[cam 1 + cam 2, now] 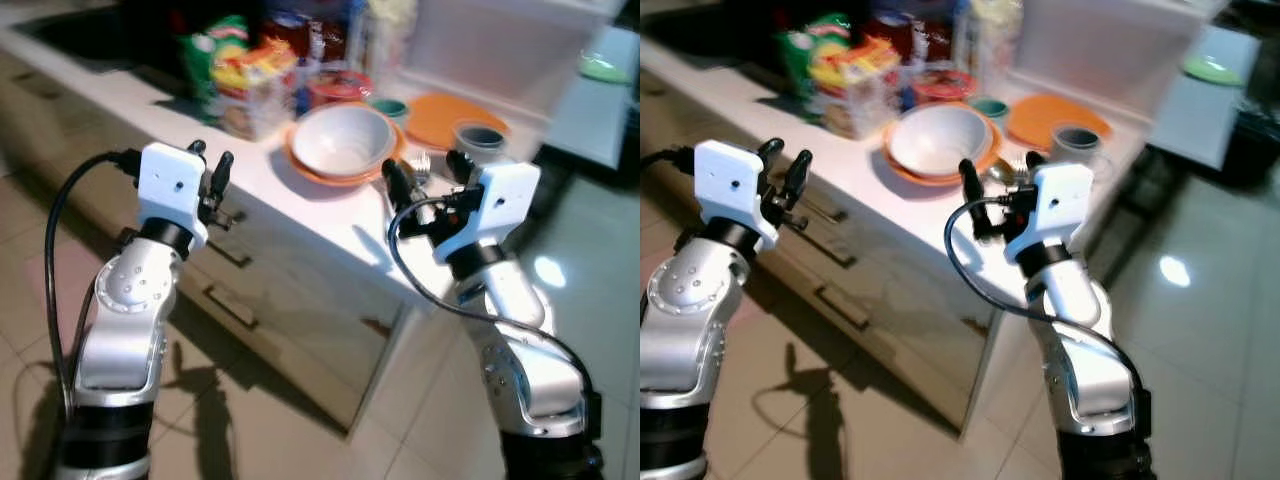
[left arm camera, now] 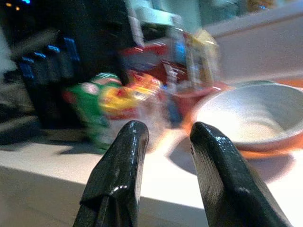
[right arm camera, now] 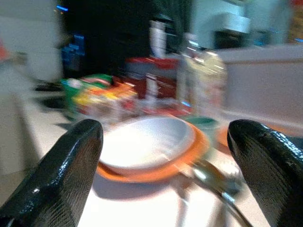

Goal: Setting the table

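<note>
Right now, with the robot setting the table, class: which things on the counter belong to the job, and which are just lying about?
For the job:
white bowl on an orange plate
second orange plate
grey cup
cutlery
right hand, open
left hand, open

Lying about:
snack packets
red tub
small teal dish

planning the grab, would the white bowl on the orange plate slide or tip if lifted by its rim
The white bowl looks rigid and glazed, so probably slippery for the fingers. It sits loose in the orange plate, so a push may skid it. Its wide, low shape should resist tipping.
</note>
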Motion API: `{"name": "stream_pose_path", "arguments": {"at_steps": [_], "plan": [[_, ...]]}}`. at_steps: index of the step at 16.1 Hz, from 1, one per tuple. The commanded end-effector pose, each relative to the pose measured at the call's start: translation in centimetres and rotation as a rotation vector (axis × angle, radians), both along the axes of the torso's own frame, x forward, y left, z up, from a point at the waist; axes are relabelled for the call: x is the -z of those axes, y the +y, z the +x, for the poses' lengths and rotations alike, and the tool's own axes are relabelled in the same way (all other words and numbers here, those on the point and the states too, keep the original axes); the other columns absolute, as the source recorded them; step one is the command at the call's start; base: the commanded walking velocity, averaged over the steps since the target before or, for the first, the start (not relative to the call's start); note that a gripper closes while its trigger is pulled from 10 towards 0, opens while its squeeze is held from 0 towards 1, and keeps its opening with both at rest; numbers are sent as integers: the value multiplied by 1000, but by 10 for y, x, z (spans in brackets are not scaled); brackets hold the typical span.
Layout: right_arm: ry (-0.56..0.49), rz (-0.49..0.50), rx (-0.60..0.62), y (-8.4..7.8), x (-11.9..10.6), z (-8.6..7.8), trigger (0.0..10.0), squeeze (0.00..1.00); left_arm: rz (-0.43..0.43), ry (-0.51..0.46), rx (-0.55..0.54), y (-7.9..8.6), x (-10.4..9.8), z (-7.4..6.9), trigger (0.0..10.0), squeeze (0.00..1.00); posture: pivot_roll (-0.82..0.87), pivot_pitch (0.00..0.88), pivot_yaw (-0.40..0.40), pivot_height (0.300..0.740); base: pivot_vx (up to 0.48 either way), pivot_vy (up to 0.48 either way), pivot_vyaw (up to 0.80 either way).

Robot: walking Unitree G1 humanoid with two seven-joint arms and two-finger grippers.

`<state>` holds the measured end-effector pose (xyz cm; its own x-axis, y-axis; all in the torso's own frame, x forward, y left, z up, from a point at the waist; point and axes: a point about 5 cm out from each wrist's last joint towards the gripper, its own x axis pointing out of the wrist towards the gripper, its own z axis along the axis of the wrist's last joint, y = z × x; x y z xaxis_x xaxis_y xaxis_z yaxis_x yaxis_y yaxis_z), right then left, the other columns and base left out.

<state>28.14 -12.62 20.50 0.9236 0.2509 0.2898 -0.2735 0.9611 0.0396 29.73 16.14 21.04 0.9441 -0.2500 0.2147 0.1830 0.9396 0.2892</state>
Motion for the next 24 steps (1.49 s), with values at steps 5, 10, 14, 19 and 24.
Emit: {"name": "stream_pose_path", "arguments": {"at_steps": [5,10,14,19,24], "plan": [[20,-20,2,-2,3,2,10000,0,16,-42,-54,2,-3,-4,10000,0,91,0,-23,740,0,-12,-230],[57,-100,32,-3,8,12,10000,0,-25,-50,-92,6,-4,-6,10000,0,94,0,-33,740,0,-192,0],[46,-73,18,-2,5,15,10000,0,-3,-96,-76,5,-11,-4,10000,0,95,0,-29,740,78,0,-116],[30,-93,11,-3,3,16,10000,0,-4,-94,-74,2,-11,-1,10000,0,88,0,-28,740,365,0,-209],[5,-114,-1,-2,-1,17,10000,0,3,-91,-83,3,-9,0,10000,0,87,0,-34,740,376,0,0]]}}
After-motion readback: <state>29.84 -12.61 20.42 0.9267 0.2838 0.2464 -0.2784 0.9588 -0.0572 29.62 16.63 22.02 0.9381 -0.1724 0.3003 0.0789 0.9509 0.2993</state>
